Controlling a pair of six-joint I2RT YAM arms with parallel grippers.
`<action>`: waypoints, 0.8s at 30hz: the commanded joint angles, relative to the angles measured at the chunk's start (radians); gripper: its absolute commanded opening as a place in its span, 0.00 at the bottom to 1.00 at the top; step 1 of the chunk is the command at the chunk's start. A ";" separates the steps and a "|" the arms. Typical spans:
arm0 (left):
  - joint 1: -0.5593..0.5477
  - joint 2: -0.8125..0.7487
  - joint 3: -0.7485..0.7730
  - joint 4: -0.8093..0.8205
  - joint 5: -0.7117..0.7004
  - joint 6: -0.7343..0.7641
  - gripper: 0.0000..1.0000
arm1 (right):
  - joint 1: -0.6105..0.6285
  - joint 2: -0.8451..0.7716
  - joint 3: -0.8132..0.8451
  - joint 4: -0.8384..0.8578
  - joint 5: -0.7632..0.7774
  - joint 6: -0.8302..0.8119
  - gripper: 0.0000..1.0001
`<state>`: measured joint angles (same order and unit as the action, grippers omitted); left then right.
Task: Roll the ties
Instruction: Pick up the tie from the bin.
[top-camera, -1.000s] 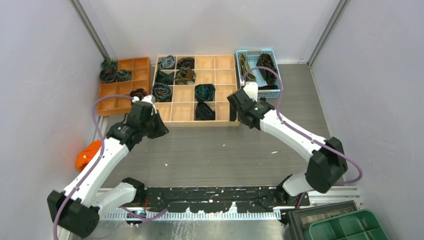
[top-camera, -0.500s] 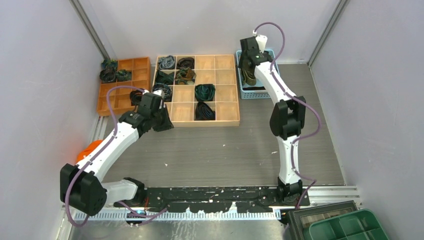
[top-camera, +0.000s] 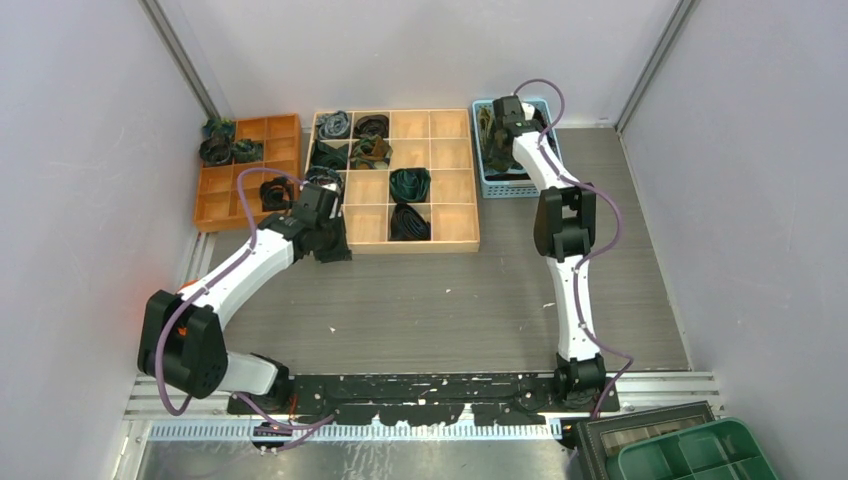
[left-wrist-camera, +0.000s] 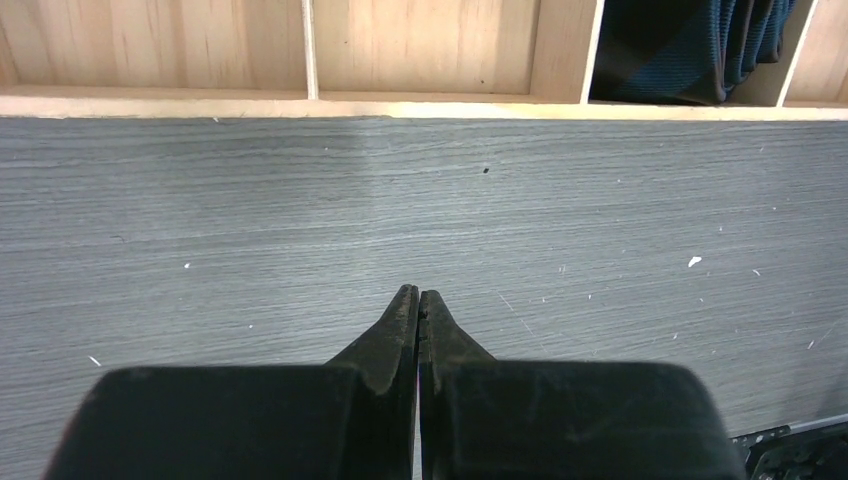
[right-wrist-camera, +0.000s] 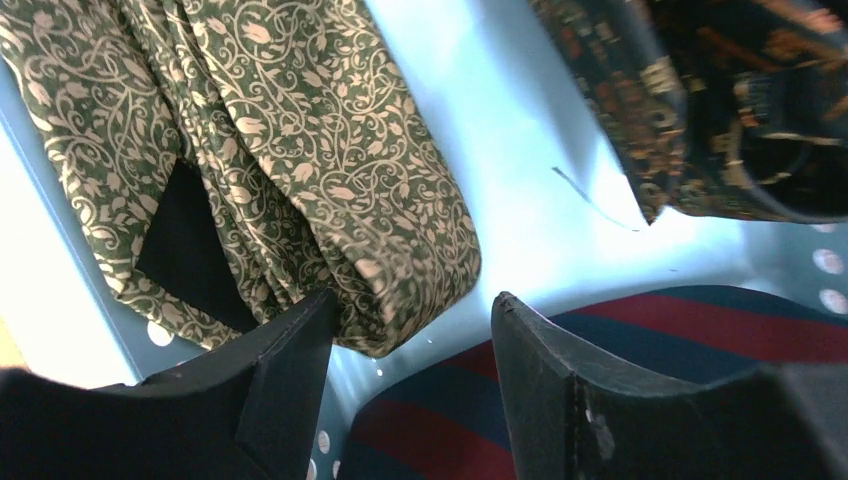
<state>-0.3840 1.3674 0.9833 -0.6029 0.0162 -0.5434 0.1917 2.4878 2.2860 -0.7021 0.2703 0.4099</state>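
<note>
Several loose ties lie in the blue basket. In the right wrist view an olive-gold scroll-patterned tie lies folded, a black-brown tie at upper right, and a navy tie with red stripes below. My right gripper is down in the basket, open, with the olive-gold tie's folded end between its fingers, nearer the left finger. Rolled ties fill cells of the wooden box. My left gripper is shut and empty over the grey table before the box.
An orange tray at back left holds more coiled ties. A dark blue tie sits in a front cell of the box. A green bin stands at the near right corner. Grey walls close both sides.
My right arm swung from the box's front to the blue basket and dropped into it, its jaws narrowing. My left gripper drifted right along the box's front, still shut.
</note>
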 joint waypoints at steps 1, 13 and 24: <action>0.005 0.015 0.040 0.052 0.008 0.007 0.00 | 0.004 0.028 0.067 0.025 -0.069 0.015 0.64; 0.005 0.013 0.039 0.045 0.014 -0.002 0.00 | -0.018 -0.031 0.041 0.135 -0.091 0.040 0.01; 0.005 -0.097 0.013 0.037 0.032 -0.036 0.00 | -0.019 -0.481 -0.160 0.206 -0.130 0.013 0.01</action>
<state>-0.3840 1.3449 0.9836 -0.5850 0.0257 -0.5583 0.1745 2.3070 2.1994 -0.5999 0.1661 0.4408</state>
